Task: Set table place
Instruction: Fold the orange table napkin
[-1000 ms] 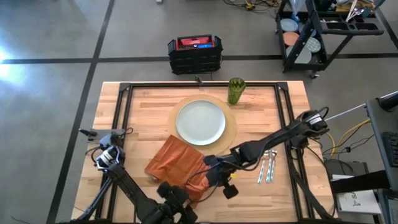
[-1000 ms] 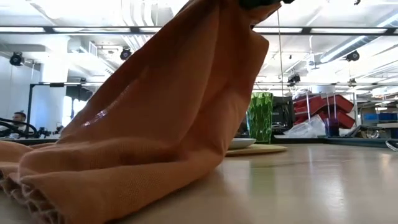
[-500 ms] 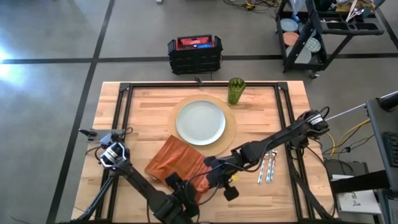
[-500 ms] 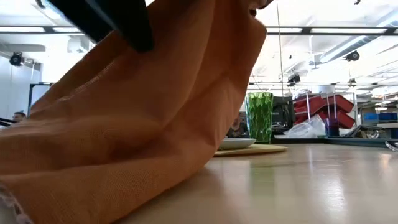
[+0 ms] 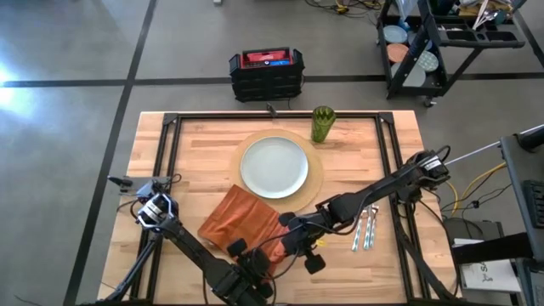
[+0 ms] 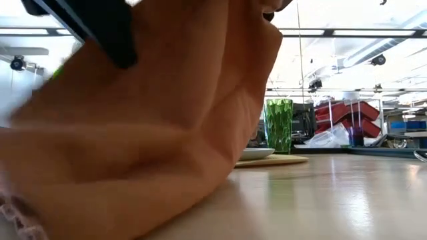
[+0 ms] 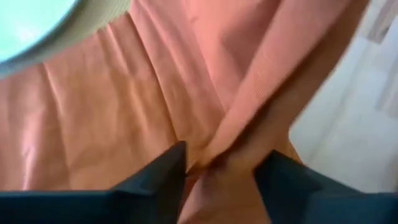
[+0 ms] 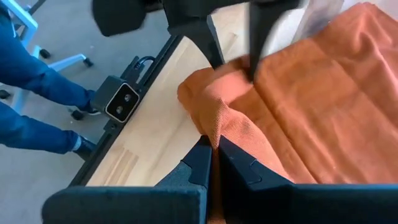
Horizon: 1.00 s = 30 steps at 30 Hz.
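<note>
Both grippers are at the near edge of the light wood worktop. Right gripper is pinched tight on a raised corner of the soft orange cloth napkin. Left gripper is a little open around a fold just beside it. Farther back lie the round tan placemat and the pale plate, then the green see-through cup
</note>
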Available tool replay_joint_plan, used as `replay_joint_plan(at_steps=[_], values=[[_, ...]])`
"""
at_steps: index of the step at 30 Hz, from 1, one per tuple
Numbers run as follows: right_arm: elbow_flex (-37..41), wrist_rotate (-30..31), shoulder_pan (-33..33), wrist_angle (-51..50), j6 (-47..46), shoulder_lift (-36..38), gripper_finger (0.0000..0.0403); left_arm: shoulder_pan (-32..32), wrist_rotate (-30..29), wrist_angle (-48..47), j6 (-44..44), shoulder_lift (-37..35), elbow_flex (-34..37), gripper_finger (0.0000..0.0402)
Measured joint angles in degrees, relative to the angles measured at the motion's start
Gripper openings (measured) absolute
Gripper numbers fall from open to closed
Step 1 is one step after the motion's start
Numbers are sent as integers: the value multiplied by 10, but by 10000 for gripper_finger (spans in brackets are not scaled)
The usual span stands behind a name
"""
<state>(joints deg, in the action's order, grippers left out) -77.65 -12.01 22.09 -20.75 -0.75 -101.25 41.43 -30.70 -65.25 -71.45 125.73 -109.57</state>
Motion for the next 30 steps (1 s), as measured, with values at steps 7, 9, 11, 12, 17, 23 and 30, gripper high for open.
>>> replay_joint_plan(at_steps=[7,9,11,12,17,23,30], values=[[0,2,-15,0,-15,0,0,9,92,-10,-4,-2,-62,7],[0,1,-14,0,-16,0,0,18,92,-28,-13,-2,-92,2],[0,-1,-12,1,-24,0,0,26,92,-53,-25,-2,-123,1],[0,-2,-10,2,-30,0,0,29,92,-68,-34,-2,-140,1],[0,0,17,23,-89,0,0,51,91,-145,-89,-3,-205,1],[-1,10,63,85,-172,0,0,74,122,-158,-147,-3,-228,0],[-1,10,63,81,-189,0,0,87,136,-130,-194,-3,-227,0]])
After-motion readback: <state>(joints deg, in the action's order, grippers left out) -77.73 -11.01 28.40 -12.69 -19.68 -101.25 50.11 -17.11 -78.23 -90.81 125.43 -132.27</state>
